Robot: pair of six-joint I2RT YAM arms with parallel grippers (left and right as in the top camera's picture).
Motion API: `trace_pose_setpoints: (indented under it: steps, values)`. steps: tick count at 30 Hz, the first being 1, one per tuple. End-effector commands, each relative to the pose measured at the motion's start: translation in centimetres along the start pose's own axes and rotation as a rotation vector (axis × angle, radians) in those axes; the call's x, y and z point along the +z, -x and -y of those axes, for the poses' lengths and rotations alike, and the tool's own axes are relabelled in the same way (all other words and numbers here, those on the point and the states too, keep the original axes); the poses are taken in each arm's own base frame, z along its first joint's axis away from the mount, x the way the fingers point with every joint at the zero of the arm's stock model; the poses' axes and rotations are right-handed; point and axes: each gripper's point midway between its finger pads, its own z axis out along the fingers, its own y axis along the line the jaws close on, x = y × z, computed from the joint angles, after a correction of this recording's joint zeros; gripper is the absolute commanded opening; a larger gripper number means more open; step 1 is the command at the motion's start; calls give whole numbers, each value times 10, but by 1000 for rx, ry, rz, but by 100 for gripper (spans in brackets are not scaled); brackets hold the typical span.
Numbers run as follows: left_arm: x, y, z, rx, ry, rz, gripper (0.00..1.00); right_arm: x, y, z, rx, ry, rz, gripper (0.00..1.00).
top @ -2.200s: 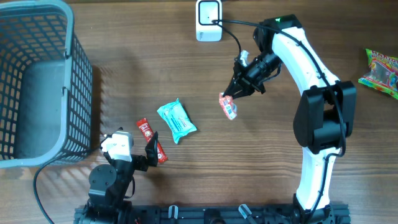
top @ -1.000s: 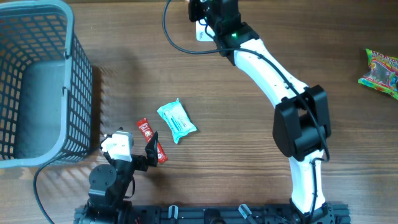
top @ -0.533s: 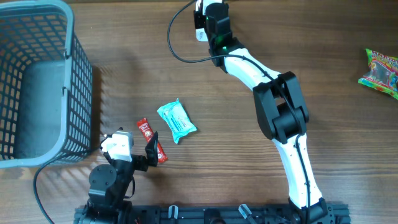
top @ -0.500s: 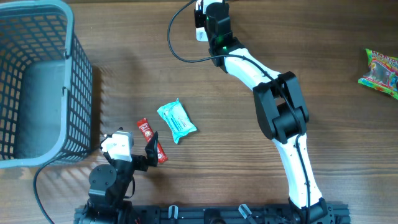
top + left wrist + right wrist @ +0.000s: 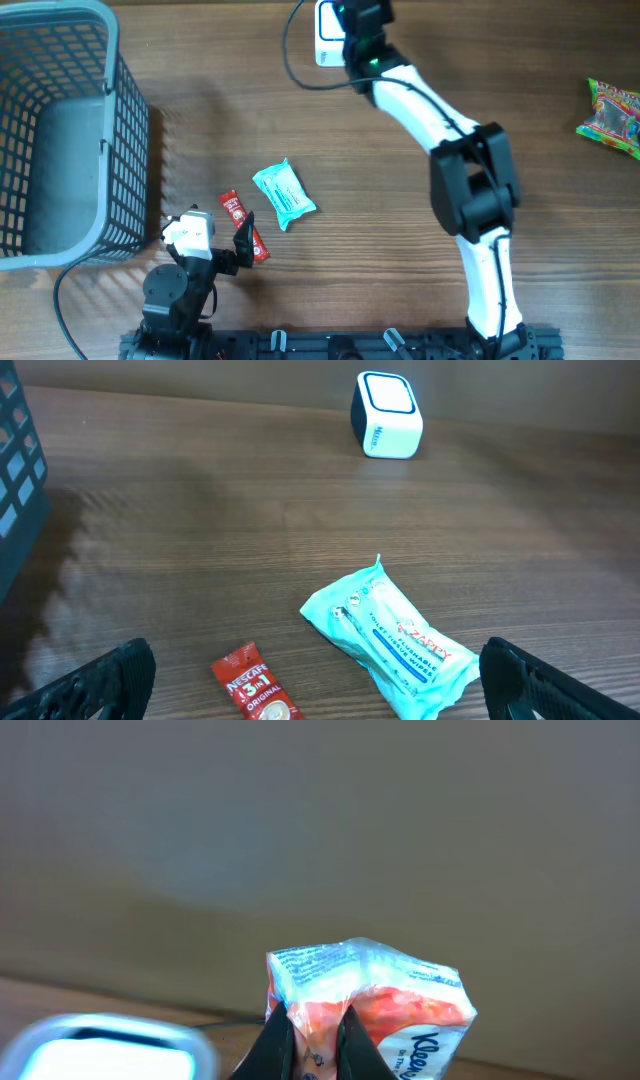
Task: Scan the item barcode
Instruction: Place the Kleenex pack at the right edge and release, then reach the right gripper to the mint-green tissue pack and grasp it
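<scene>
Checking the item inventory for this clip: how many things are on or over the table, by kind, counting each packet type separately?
teal wipes pack: 1
red coffee sachet: 1
green candy bag: 1
red-and-white tissue pack: 1
scanner: 1
basket: 1
Total: 6

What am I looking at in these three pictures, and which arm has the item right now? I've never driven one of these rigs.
Two robot arms work at a wooden table. The top-down picture shows the whole table; the other two come from a camera on each wrist. The right gripper is shut on a Kleenex tissue pack, held near the white scanner at the far edge. The left gripper is open and holds nothing. On the table lie a teal wipes pack, a red Nescafe sachet, a candy bag and a grey basket.
</scene>
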Motion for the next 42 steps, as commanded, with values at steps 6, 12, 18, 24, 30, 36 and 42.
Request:
trace_pose_setpoints:
  steps: [6, 12, 18, 24, 30, 36, 42]
  values:
    - [0, 0, 2, -7, -11, 3, 100, 47, -168, 202, -8, -253, -488, 4]
    - [0, 0, 2, -7, -11, 3, 100, 26, -290, 279, 130, -273, -749, 4]
    - [0, 0, 2, -7, -11, 3, 100, 12, -322, 265, 179, -96, -844, 4]
    - [0, 0, 2, -7, -11, 3, 100, -10, -289, 205, 223, 174, -873, 100]
    - [0, 0, 2, -7, -11, 3, 100, -87, -144, 102, 408, 673, -724, 100]
    - [0, 0, 2, -7, -11, 3, 100, -236, -118, -28, 268, 1442, -725, 92]
    - [0, 0, 2, -7, -11, 3, 100, -288, -149, -107, 333, 1579, -795, 91]
